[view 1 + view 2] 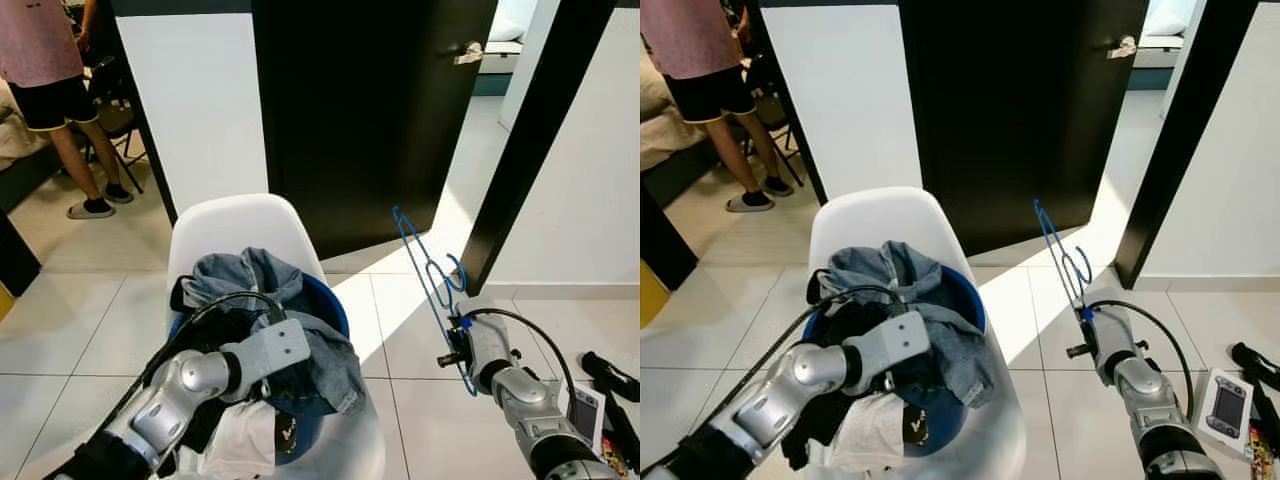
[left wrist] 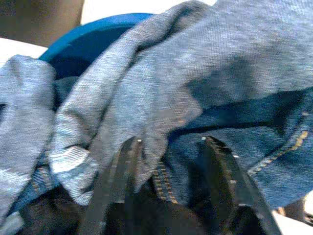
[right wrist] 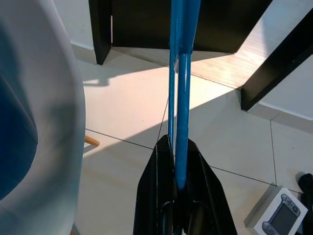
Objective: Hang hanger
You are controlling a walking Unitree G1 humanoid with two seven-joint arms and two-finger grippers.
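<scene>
The right gripper (image 3: 177, 188) is clamped on a blue hanger (image 1: 432, 285), its two black fingers (image 3: 154, 196) pressed against the hanger's bar with no gap. It holds the hanger up in the air to the right of the chair (image 1: 240, 225), above the floor (image 1: 80, 310), with the thin frame rising away from the wrist toward the black door (image 1: 370, 110). In the right wrist view the hanger runs out of the top edge, so its hook end is cut off there; from the head views the wire is thin and its exact outline is hard to follow against the sunlit tiles.

The left gripper (image 2: 171, 166) is down in the blue basket (image 1: 335, 305) that sits on the chair's seat. Its fingers stand apart at folds of denim (image 2: 205, 73), and their tips show in front of the blue cloth, but whether they pinch anything cannot be told. From the head views the left forearm covers the gripper itself. Dark clothes and a white garment (image 1: 245, 440) spill over the basket's near edge.

A person (image 1: 55, 70) stands at the far left, cut off above the chest by the frame. A small handheld device (image 1: 1227, 405) lies on the floor near the right arm, partly blocked by it in the left eye view.
</scene>
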